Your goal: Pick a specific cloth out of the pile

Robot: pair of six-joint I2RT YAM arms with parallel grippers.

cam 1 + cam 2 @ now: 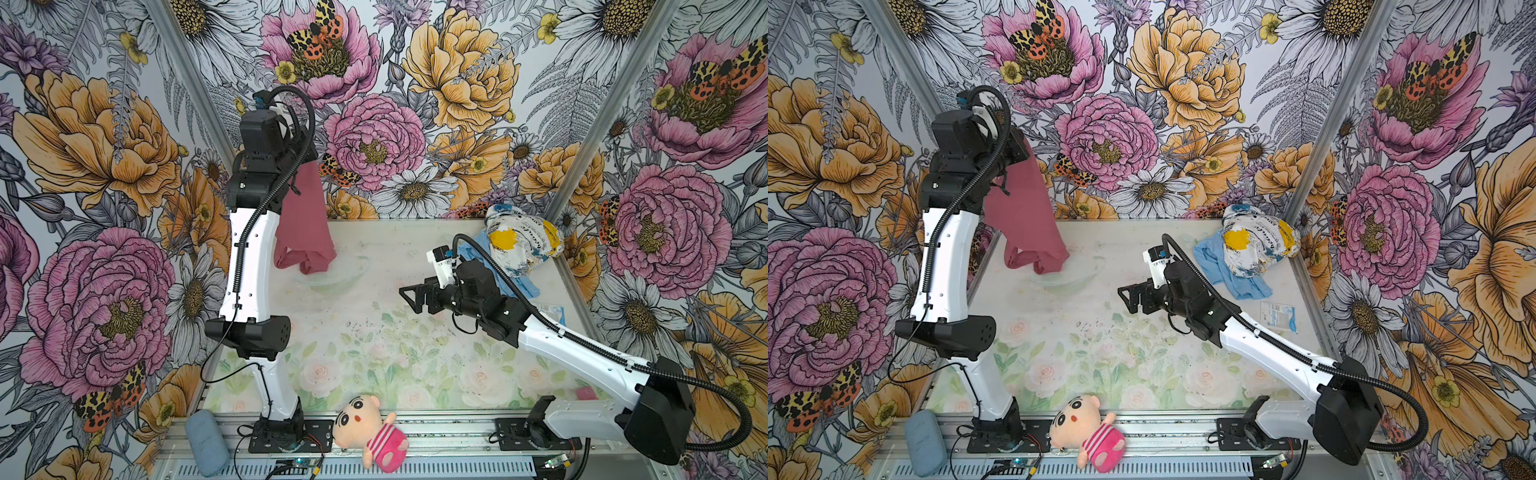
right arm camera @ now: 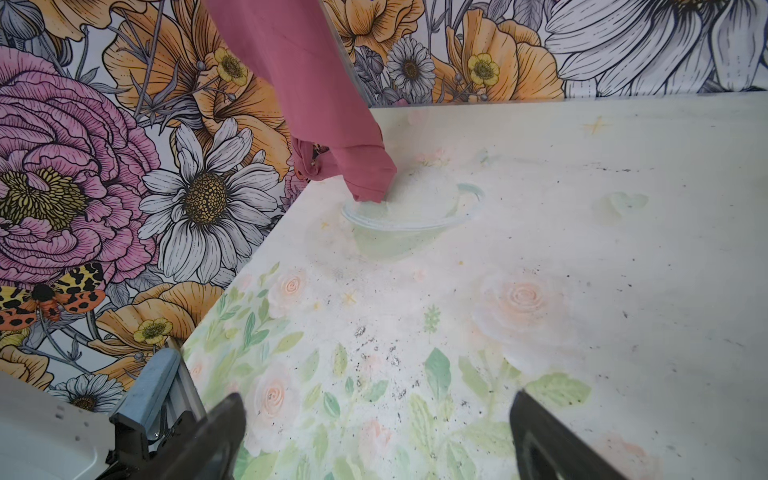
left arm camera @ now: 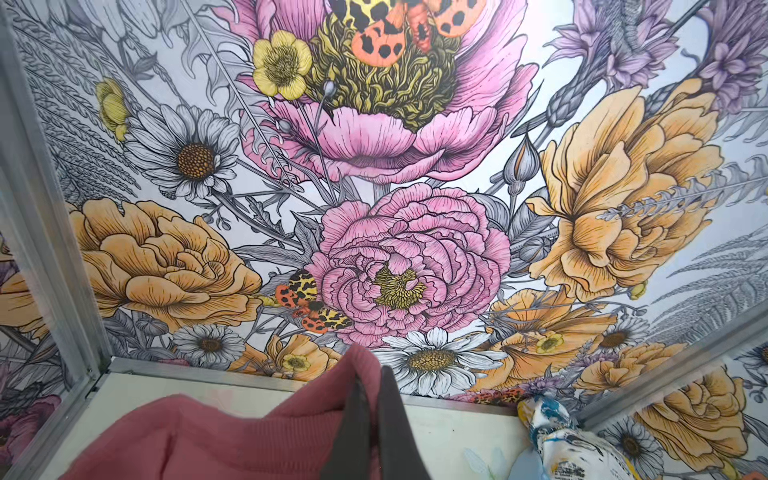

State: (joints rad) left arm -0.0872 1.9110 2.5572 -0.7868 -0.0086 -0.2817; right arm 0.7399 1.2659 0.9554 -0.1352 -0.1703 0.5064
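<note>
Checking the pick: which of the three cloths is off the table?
The dusty-red cloth, hanging from the left gripper. The blue cloth and the yellow-printed white cloth lie heaped at the back right.

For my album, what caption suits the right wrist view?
Dusty-red cloth dangling over a faded bowl print.

I am operating a lab test cell: aluminium frame rail (image 1: 415,432) at bottom, floral-printed walls (image 1: 436,83) enclosing the table (image 1: 374,353).
</note>
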